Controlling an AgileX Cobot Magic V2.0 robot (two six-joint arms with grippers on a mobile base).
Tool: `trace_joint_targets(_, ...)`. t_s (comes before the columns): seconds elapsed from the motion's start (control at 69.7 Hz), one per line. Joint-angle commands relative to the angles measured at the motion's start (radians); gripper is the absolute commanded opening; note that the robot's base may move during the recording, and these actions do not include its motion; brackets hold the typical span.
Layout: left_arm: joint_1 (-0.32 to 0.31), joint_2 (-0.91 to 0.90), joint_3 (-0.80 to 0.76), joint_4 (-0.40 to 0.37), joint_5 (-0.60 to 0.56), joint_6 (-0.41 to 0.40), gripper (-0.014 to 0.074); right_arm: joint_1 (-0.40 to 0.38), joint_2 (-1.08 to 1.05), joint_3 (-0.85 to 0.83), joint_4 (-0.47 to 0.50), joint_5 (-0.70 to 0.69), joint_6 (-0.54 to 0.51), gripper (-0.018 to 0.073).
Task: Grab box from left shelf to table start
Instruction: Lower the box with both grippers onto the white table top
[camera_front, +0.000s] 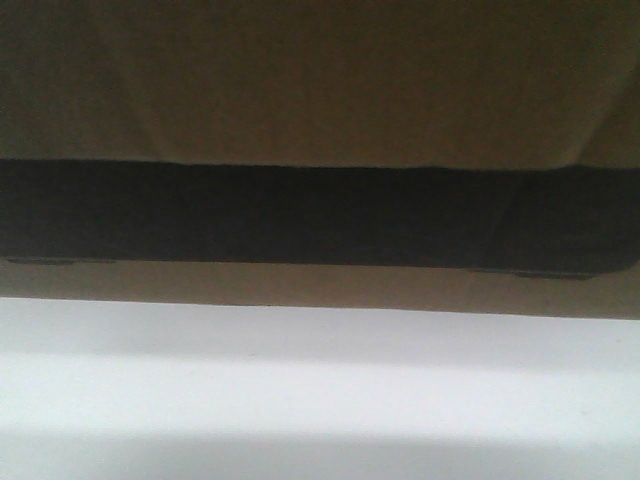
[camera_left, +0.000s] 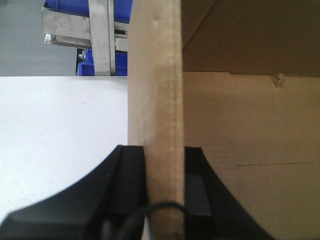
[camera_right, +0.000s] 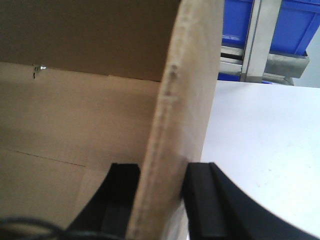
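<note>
The brown cardboard box (camera_front: 320, 80) fills the upper front view, with its black printed panel (camera_front: 320, 215) running across as a dark band; no lettering is readable. Its bottom edge sits just above or on the white table (camera_front: 320, 400); I cannot tell which. In the left wrist view my left gripper (camera_left: 163, 148) is shut on the box's upright left wall (camera_left: 155, 75), one black finger on each face. In the right wrist view my right gripper (camera_right: 162, 165) is likewise shut on the curved right wall (camera_right: 185, 100). The box's inside (camera_left: 250, 125) is open and looks empty.
The left shelf's steel rail (camera_left: 65, 22) and upright post (camera_left: 102, 40) stand behind the table's far edge, with blue bins (camera_left: 122, 10) on it. The right wrist view shows the same rack (camera_right: 257, 40) and a blue bin (camera_right: 295, 25). White table (camera_right: 265, 135) lies on both outer sides of the box.
</note>
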Motion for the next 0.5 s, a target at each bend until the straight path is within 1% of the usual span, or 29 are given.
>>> trace_joint_targets(0.0,-0.015,-0.008,-0.044,-0.141,-0.147,0.0,-0.0104,0.001,0.009,-0.038,0.041,-0.137,-0.027,0.0057)
trace_joint_targets(0.488,-0.015,-0.008,-0.044,-0.141,-0.147,0.0,-0.0104,0.001,0.009,-0.038,0.041,-0.138,-0.027,0.0057)
